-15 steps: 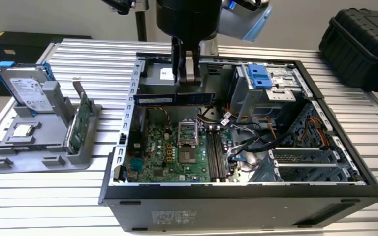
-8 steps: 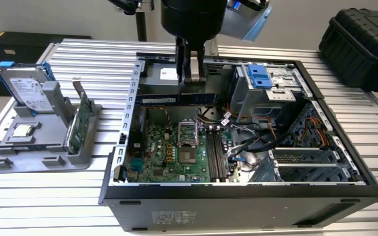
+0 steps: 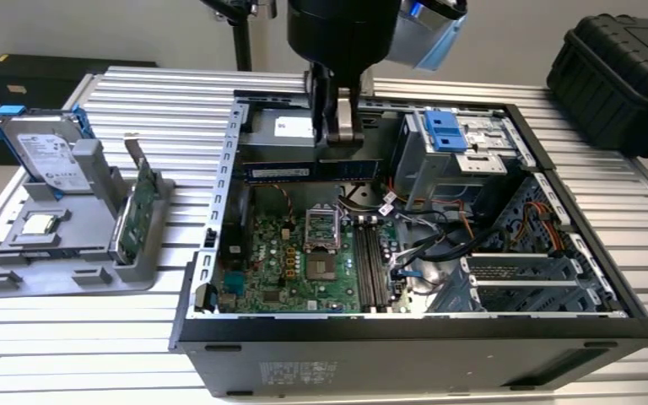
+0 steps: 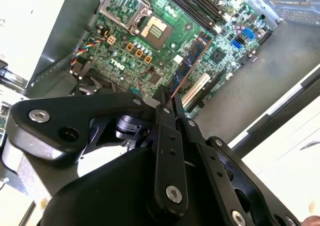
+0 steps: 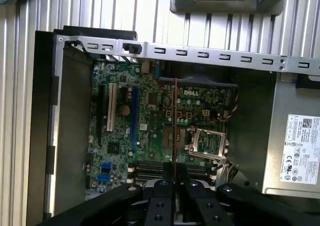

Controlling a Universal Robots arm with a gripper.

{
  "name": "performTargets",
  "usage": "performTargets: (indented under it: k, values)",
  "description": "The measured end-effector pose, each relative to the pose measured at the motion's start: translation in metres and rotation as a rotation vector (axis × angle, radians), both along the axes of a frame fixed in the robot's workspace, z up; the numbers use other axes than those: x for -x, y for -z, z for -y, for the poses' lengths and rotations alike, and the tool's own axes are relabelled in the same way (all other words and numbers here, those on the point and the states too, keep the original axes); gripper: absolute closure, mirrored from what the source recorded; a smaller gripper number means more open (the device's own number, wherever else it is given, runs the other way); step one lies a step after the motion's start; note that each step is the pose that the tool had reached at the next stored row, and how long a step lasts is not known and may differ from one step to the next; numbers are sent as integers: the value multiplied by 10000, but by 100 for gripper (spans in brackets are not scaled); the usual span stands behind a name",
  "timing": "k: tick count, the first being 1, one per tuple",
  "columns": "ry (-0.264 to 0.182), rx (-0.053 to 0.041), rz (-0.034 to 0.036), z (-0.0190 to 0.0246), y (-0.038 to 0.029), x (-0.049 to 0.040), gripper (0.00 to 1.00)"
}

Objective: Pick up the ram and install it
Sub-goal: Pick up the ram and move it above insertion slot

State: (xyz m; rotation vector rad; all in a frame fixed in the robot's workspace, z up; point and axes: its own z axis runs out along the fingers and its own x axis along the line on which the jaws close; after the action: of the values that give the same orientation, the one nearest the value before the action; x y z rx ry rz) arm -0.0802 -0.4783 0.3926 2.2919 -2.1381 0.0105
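Closest to my lens, I see the pincer (image 4: 167, 99) clamped narrow on the ram (image 3: 290, 172), held level at its tips, long axis seemingly crosswise to the memory slots (image 3: 370, 260) below it.

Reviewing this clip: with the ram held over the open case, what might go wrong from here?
1. The ram, pinched in the hand, lies crosswise to the memory slots. Pushed down at this angle, it probably would not seat and could strike the board.
2. Loose cables lie right beside those slots and might snag the ram or hand on a descent.
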Motion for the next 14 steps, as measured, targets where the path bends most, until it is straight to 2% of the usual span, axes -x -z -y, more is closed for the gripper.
performTargets:
  k: [14]
  values:
    - [58, 0, 0, -4, 0, -177, 100]
